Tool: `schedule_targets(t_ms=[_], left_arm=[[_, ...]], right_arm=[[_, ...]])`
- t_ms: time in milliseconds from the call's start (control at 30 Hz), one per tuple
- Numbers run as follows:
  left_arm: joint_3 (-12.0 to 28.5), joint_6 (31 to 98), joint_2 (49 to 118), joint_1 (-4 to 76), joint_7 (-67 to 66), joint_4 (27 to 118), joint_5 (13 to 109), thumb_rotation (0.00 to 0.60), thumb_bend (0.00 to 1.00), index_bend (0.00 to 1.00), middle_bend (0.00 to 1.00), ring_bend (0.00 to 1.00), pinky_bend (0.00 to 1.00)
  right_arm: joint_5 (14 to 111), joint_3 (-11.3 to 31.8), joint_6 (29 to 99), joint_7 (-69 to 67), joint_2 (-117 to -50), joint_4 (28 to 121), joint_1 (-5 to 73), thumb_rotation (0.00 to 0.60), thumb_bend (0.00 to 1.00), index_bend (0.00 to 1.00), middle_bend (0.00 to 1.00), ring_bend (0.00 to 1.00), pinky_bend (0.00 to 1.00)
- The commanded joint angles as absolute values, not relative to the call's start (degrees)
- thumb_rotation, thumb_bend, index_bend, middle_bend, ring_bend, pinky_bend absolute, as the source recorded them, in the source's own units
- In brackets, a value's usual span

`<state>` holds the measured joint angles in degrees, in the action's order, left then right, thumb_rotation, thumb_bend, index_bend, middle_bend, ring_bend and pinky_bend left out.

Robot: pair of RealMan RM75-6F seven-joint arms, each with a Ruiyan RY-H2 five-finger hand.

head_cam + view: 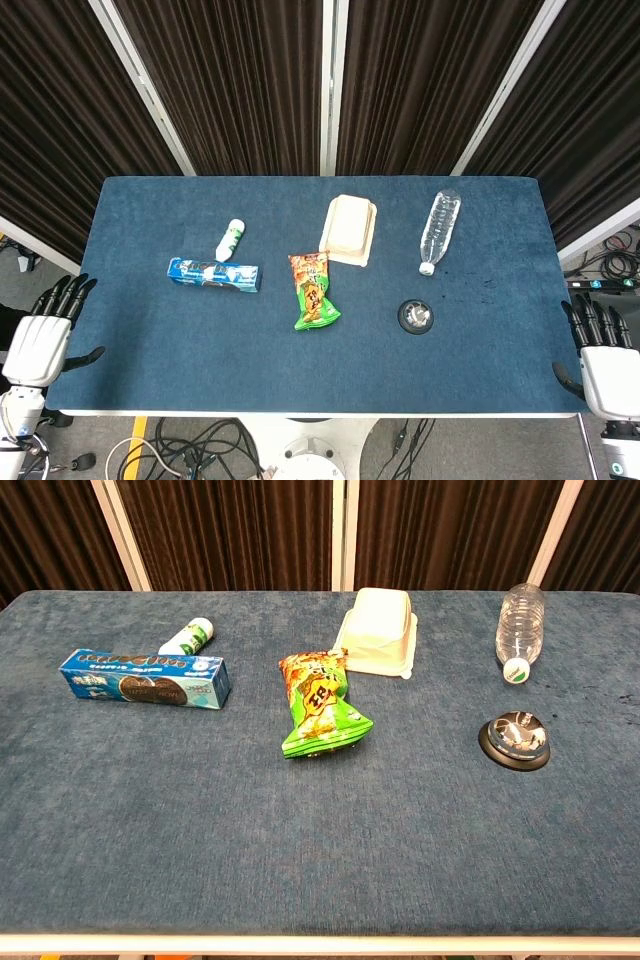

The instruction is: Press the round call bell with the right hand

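The round call bell (416,316) (514,740), a chrome dome on a black base, sits on the blue table toward the right front. My right hand (600,355) hangs beside the table's right edge, fingers apart and holding nothing, well to the right of the bell. My left hand (45,330) is off the table's left edge, likewise open with nothing in it. Neither hand shows in the chest view.
A clear plastic bottle (439,230) lies just behind the bell. A white lidded box (349,229), a green snack bag (313,291), a blue cookie box (214,273) and a small white-green bottle (230,240) lie further left. Cables run over the floor below the table's front edge (300,412).
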<state>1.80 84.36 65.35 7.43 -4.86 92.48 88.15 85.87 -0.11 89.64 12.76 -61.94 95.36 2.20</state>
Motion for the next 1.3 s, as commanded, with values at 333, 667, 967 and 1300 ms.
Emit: schedule_targets(t_ms=[333,667,967,1300], left_arm=[[2.1,83.9,65.1,7.9,-4.6,92.4,87.9,0.600,0.02,0.07,0.04,0.00,0.15],[1.5,83.7,66.3,7.8,-3.9,91.1,88.3,0.600,0.02,0.07,0.04,0.00,0.15],[1.5,83.8,66.2,7.8,-3.4,90.6,88.3,0.600,0.02,0.07,0.04,0.00,0.15],[1.3,83.8,66.1,7.7,-2.8,90.0,88.4,0.600,0.02,0.07,0.04,0.00,0.15]], right_arm=[[86.8,0.6,87.6,12.7,-62.4,95.3,3.2,0.600,0.29,0.00,0.00,0.00,0.00],[86.0,2.9,88.2,15.0,-65.4,94.3,3.7,0.600,0.78,0.00,0.50,0.48,0.52],[85.4,2.0,82.6,19.1,-69.0,93.7,6.0,0.600,1.00,0.12,0.94,0.90,0.82],[84.5,1.3,75.6,27.0,-75.2,93.4,9.8,0.600,1.00,0.03,0.94,0.90,0.83]])
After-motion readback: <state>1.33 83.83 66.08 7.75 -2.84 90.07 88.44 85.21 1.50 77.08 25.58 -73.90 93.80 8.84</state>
